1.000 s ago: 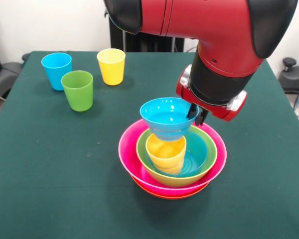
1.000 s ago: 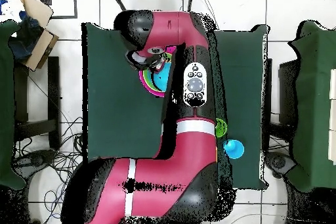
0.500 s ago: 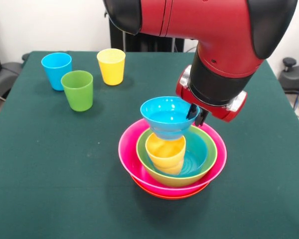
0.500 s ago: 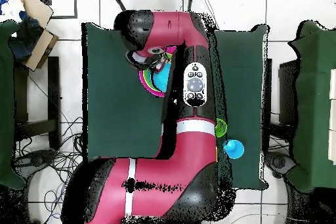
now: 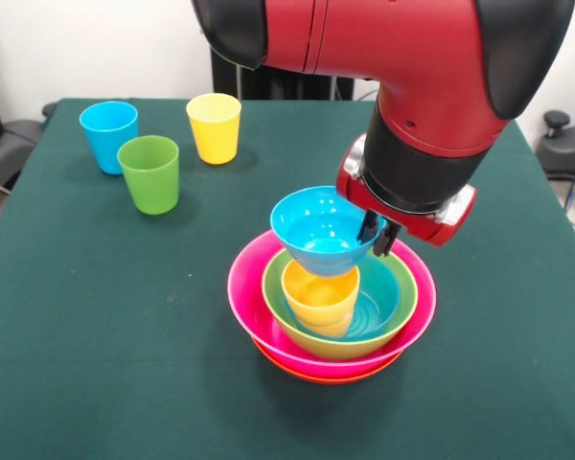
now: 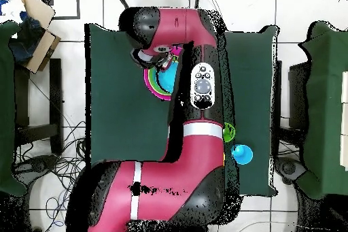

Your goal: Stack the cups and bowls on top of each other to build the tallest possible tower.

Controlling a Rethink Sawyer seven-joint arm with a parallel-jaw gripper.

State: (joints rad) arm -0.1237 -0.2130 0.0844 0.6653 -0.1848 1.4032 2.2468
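Above the yellow-orange cup [image 5: 319, 297], the end effector [image 5: 375, 234] pinches the light, stiff, slippery blue bowl [image 5: 324, 231] by its thin rim.

Arm [image 5: 393, 38] housing is finished in glossy red, with black rounded caps seen at the joint ends. Wrist section [image 5: 417, 158] is built as a black cylinder, ringed below by a red collar with silver metal lugs at both sides. Small black gripper [image 5: 376, 233] is mounted under the collar. From overhead, a white oval control panel [image 6: 202, 87] with round buttons is set into the upper link, and white bands [image 6: 202, 130] are marked across the red links.
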